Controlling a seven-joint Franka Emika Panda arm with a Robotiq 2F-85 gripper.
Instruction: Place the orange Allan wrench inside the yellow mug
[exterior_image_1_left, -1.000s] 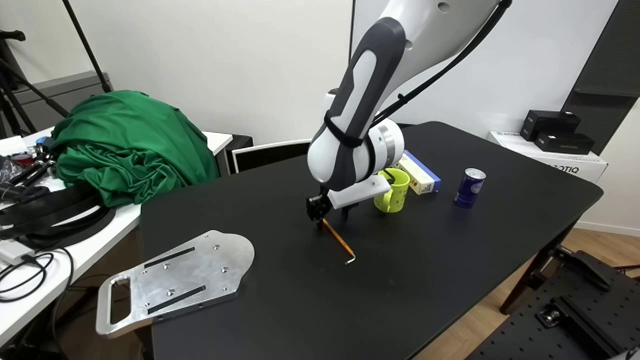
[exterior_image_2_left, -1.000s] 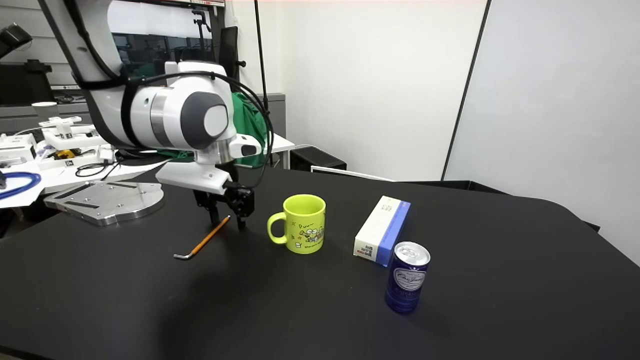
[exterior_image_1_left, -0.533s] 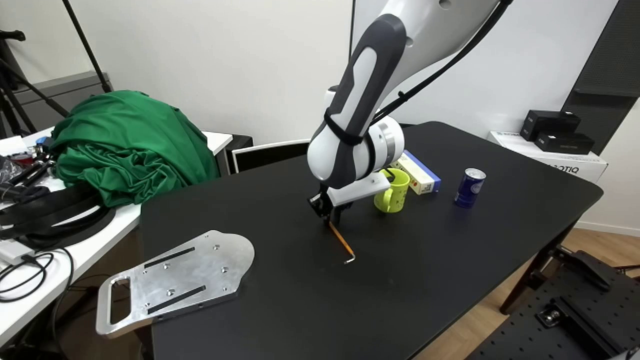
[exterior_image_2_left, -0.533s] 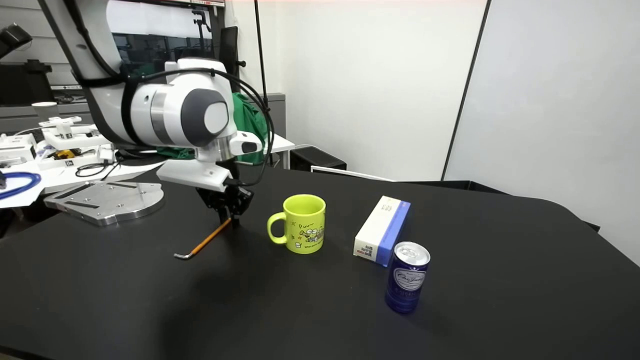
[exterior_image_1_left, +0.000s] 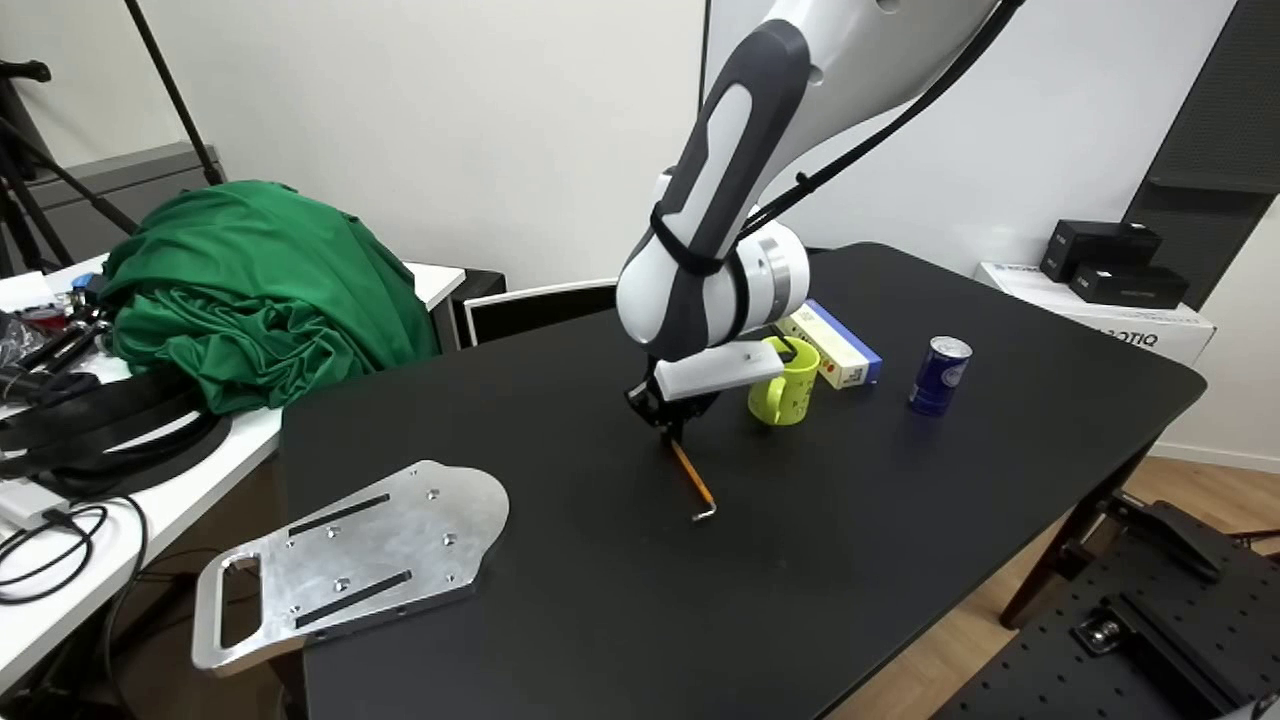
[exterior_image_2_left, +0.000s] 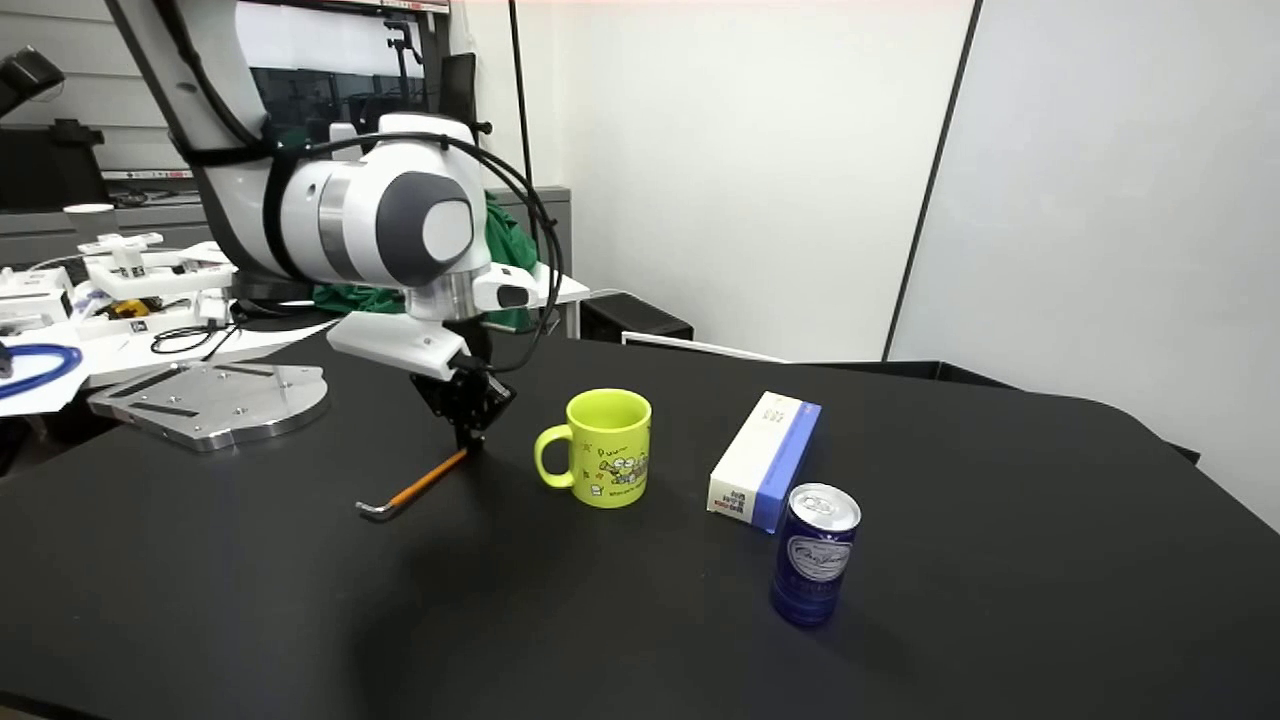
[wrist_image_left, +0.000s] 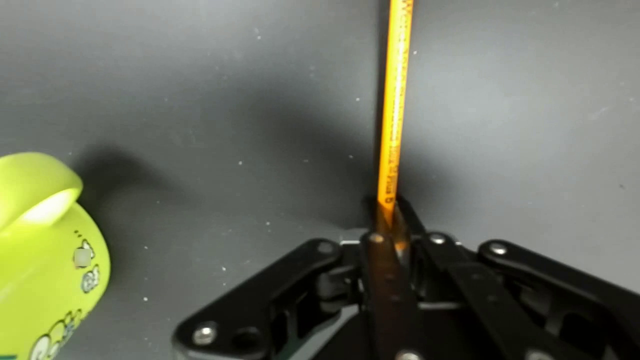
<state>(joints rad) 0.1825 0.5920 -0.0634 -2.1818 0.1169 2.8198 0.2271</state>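
Note:
The orange Allan wrench (exterior_image_1_left: 692, 474) is a thin orange rod with a bent silver tip. My gripper (exterior_image_2_left: 470, 442) points down and is shut on the end opposite that bent tip. In the wrist view, the wrench (wrist_image_left: 395, 105) runs up from between the fingertips of my gripper (wrist_image_left: 386, 205) and out of the picture. Whether the rod still touches the table cannot be told. The yellow mug (exterior_image_2_left: 612, 455) stands upright close by, its handle toward the gripper. Part of the mug (wrist_image_left: 45, 280) shows at the left of the wrist view; its inside is hidden there.
Past the mug lie a white-and-blue box (exterior_image_2_left: 762, 460) and a dark blue can (exterior_image_2_left: 815, 560), upright on the black table (exterior_image_2_left: 600, 620). A silver metal plate (exterior_image_1_left: 370, 550) sits at the table's edge. Green cloth (exterior_image_1_left: 250, 300) is heaped on a white side table.
The jaws have come together around the wrench's end. In both exterior views the gripper has shifted slightly to the right, and the bent tip has moved a little with it. The mug has not moved.

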